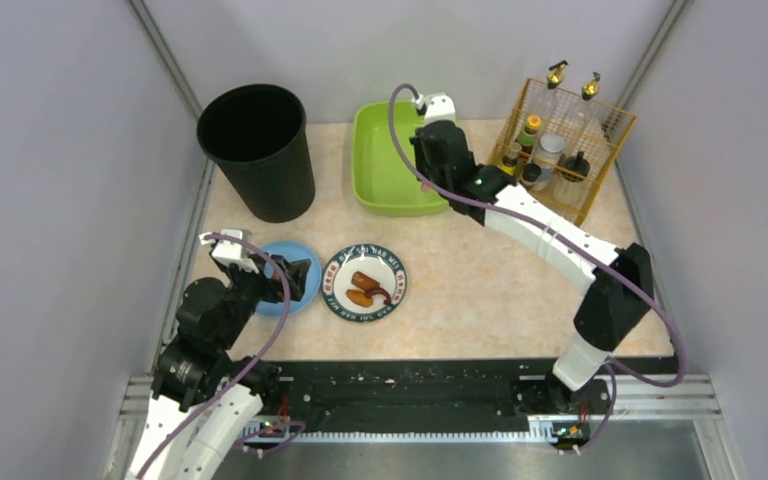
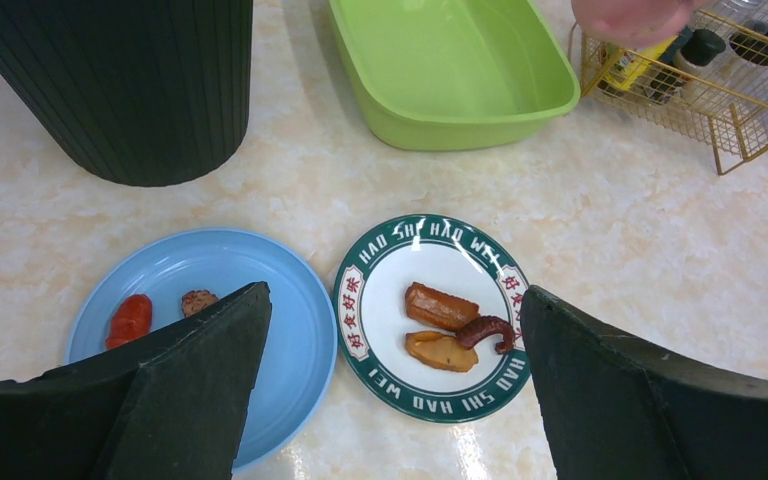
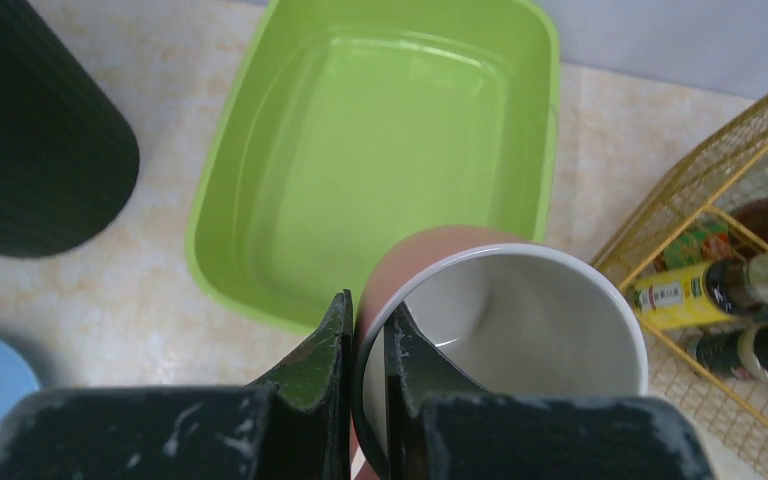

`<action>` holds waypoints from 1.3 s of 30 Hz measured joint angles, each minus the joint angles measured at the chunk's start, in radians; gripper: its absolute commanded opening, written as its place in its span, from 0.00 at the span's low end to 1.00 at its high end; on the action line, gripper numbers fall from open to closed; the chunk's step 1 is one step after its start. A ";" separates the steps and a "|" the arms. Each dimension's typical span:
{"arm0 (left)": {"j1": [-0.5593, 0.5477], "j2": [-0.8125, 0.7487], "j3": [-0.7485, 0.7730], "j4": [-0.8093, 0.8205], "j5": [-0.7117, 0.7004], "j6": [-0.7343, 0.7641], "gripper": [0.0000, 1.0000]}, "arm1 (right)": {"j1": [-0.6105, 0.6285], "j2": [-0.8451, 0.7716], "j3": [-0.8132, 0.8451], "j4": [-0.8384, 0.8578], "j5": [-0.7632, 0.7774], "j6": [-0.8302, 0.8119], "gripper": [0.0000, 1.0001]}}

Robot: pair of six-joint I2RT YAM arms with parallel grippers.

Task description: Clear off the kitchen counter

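The beige kitchen counter [image 1: 500,270] holds a blue plate [image 2: 280,340] with a red food piece [image 2: 132,318] and a small brown one. Beside it is a green-rimmed white plate [image 2: 440,265] with brown food pieces [image 2: 442,307]. My left gripper [image 2: 395,295] is open and empty, high over the blue plate. My right gripper [image 3: 370,305] is shut on the rim of a pink mug [image 3: 520,310] with a white inside. One finger is inside and one outside. It holds the mug above the right edge of the lime-green tub [image 3: 220,210].
A tall black ribbed bin [image 1: 260,150] stands at the back left. The green tub [image 1: 360,150] sits at the back middle. A yellow wire rack [image 1: 560,150] of bottles stands at the back right. A black rail [image 1: 410,385] runs along the near edge.
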 measured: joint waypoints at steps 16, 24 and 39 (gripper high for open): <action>0.000 0.000 0.000 0.000 0.000 0.000 0.99 | -0.120 0.399 0.381 -0.087 -0.030 0.016 0.00; 0.000 0.000 0.000 0.000 0.000 0.000 0.99 | -0.140 0.520 0.462 -0.165 -0.073 0.019 0.00; 0.000 0.000 0.000 0.000 0.000 0.000 0.99 | -0.161 0.563 0.373 -0.173 -0.145 0.061 0.00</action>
